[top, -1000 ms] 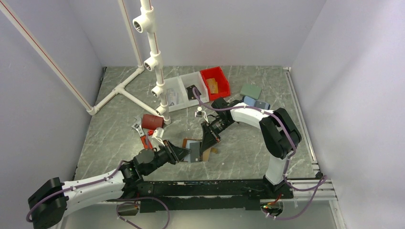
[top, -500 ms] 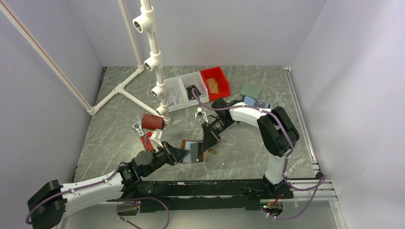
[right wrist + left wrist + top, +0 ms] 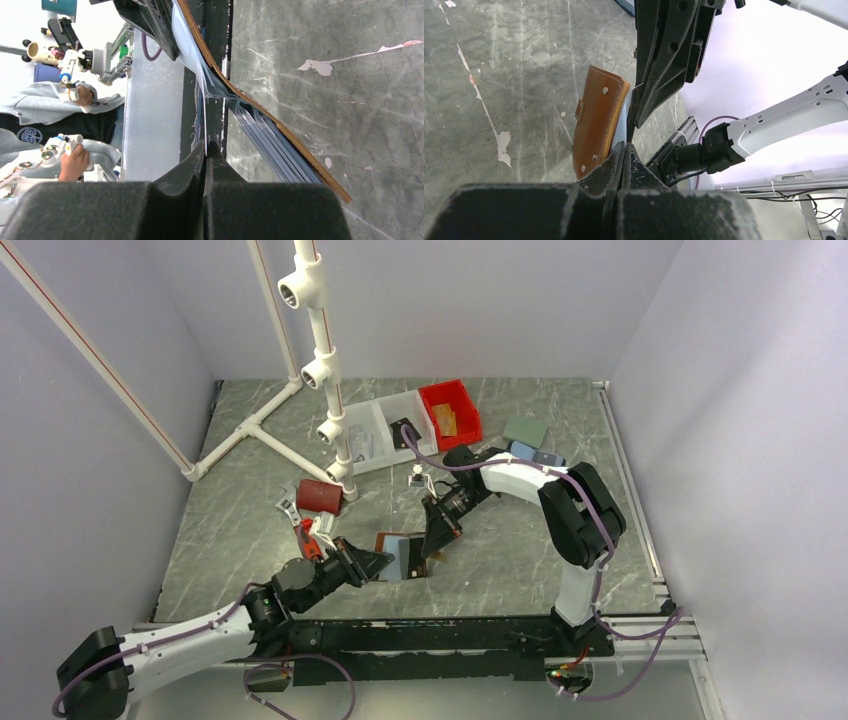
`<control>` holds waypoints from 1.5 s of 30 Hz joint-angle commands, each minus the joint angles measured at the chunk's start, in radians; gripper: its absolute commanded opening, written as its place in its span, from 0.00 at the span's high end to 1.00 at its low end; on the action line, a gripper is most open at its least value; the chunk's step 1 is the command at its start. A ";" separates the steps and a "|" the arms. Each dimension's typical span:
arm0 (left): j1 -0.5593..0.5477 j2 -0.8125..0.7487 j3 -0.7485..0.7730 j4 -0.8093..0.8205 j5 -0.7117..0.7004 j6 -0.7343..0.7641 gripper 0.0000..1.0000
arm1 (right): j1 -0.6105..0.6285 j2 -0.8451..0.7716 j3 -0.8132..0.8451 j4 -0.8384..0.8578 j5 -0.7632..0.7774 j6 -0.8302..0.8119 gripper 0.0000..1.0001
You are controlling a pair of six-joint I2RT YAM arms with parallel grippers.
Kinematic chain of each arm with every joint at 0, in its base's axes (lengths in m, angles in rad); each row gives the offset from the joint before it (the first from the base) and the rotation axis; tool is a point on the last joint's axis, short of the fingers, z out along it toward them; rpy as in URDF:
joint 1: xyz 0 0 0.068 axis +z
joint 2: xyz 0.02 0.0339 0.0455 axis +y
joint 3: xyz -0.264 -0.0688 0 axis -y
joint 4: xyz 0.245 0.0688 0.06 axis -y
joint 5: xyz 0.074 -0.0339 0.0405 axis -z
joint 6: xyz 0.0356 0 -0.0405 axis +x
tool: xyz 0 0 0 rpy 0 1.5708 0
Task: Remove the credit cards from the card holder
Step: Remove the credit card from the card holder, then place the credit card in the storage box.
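Observation:
The brown leather card holder (image 3: pixel 392 543) is held up on edge between my two grippers, its light blue inner panel (image 3: pixel 407 558) facing the camera. In the left wrist view its brown outer face (image 3: pixel 596 122) stands just left of my left gripper (image 3: pixel 624 146), which is shut on the holder's pale blue inner edge. My right gripper (image 3: pixel 205 145) is shut on a thin pale edge of the holder's blue pockets (image 3: pixel 270 145). From above, the left gripper (image 3: pixel 383 562) and right gripper (image 3: pixel 428 548) flank the holder. A dark card shows in the holder.
A dark red cylinder (image 3: pixel 320 495) and a red-handled wrench (image 3: pixel 300 528) lie just behind the left arm. The white pipe frame (image 3: pixel 322 370) stands at the back left. Clear bins (image 3: pixel 385 430), a red bin (image 3: pixel 450 412), a green case (image 3: pixel 525 430) and a blue case (image 3: pixel 535 455) sit behind.
My left gripper has closed on the holder's edge and moved slightly left. The holder has shifted a little left. The right gripper stays shut.

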 commanded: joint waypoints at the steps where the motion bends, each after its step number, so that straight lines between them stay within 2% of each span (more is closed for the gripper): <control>1: 0.003 -0.023 -0.009 0.009 -0.023 -0.010 1.00 | -0.006 0.001 0.038 -0.020 0.005 -0.044 1.00; 17: 0.002 -0.055 -0.010 -0.037 -0.032 -0.019 1.00 | -0.028 0.009 0.058 -0.059 0.023 -0.077 1.00; 28: 0.002 -0.054 -0.009 -0.056 -0.029 -0.020 1.00 | -0.088 -0.007 0.097 -0.129 0.049 -0.131 1.00; 38: 0.002 -0.050 -0.010 -0.075 -0.027 -0.005 1.00 | -0.123 -0.066 0.126 -0.078 0.196 -0.074 1.00; 45: 0.003 -0.072 -0.002 -0.114 -0.020 0.006 1.00 | -0.165 -0.004 0.254 -0.132 0.236 -0.085 1.00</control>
